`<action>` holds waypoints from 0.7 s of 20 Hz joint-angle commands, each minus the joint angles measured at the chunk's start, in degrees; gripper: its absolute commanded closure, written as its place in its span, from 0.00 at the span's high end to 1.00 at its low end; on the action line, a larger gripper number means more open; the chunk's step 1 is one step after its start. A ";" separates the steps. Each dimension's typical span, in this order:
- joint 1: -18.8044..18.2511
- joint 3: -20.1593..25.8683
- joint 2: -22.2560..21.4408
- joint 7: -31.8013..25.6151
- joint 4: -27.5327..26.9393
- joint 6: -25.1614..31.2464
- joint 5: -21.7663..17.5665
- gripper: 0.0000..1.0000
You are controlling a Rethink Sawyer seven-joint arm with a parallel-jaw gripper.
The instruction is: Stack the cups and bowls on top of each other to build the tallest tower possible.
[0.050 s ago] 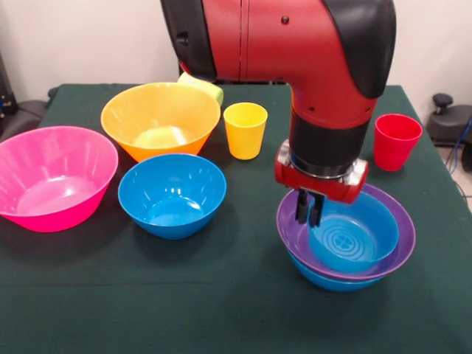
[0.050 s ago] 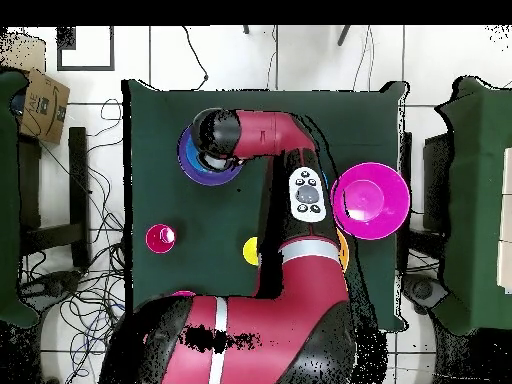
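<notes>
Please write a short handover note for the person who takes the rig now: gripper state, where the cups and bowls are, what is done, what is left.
Gripper: shut, holding the small blue bowl, its tips inside the stack at the rim.
Stack so far: glossy blue plastic bowl nested in the purple plastic bowl, on another blue bowl at the bottom.
Loose on the green table: large pink bowl, large orange bowl, medium blue bowl, yellow plastic cup, red plastic cup; a lime green cup shows behind the orange bowl.
Done: three bowls nested.
Left: every loose bowl and cup.
</notes>
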 commanded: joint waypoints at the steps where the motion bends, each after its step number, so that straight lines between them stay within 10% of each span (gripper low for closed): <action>1: -0.17 2.26 3.05 -1.36 -2.63 3.45 -0.66 0.00; 14: -0.17 2.02 2.20 -1.20 -0.32 3.06 -0.51 0.00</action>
